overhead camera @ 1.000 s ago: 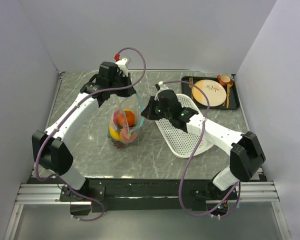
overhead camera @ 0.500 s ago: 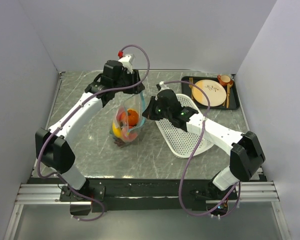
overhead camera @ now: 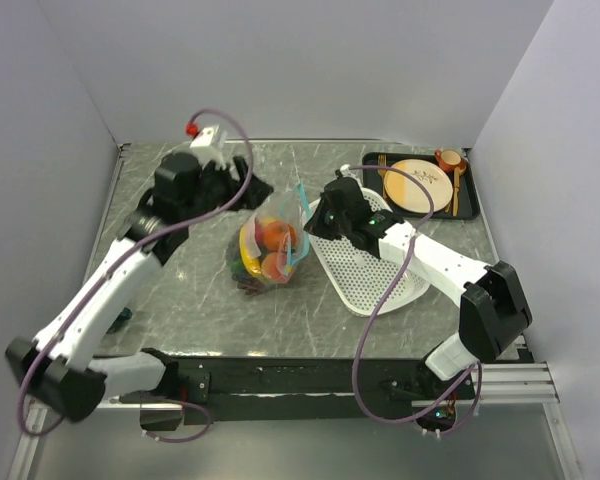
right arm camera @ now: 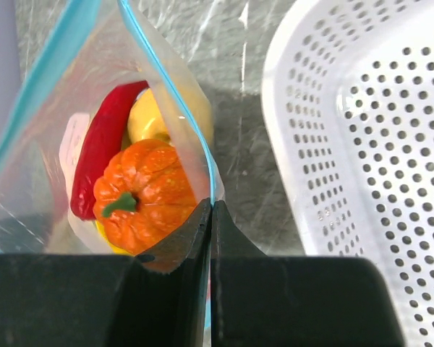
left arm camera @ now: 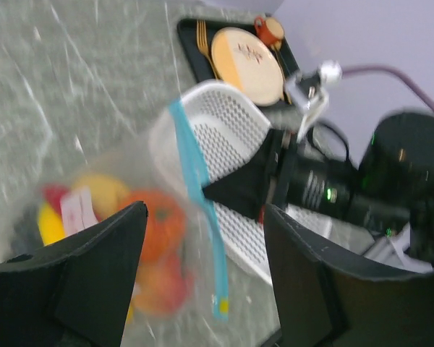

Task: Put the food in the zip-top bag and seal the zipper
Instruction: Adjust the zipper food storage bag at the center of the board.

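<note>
The zip-top bag stands mid-table, bulging with the food. In the right wrist view an orange mini pumpkin, a red chili and a yellow lemon show through the plastic. The teal zipper runs up the bag's right side. My right gripper is shut on that zipper edge, jaws pressed together. My left gripper is open, left of and behind the bag, touching nothing. In its wrist view the fingers frame the bag and zipper from a distance.
A white perforated basket lies right of the bag, under my right arm. A black tray at the back right holds a beige plate, a small cup and cutlery. Grey walls close in on both sides.
My left gripper opened, let go of the bag's top and drew back to the left. The bag shifted slightly right, held only by the right gripper.
</note>
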Robot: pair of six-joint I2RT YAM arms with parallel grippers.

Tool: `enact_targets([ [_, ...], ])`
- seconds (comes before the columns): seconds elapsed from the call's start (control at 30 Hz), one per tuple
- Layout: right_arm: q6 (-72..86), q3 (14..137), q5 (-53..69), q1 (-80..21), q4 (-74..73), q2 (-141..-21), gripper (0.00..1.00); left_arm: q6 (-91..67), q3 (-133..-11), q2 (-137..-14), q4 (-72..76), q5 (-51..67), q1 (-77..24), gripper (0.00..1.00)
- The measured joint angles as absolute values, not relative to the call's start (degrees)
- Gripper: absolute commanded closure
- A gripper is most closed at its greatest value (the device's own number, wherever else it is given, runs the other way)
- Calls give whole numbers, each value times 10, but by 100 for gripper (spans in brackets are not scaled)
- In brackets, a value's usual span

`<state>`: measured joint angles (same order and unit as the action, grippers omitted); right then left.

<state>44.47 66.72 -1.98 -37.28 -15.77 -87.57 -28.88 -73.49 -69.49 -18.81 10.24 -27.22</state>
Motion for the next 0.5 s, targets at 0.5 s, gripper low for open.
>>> enact_targets([
  [0.5,471,631,-12,-366,-149,-852,94,-505,-420,-505,-124,83,-363,18],
])
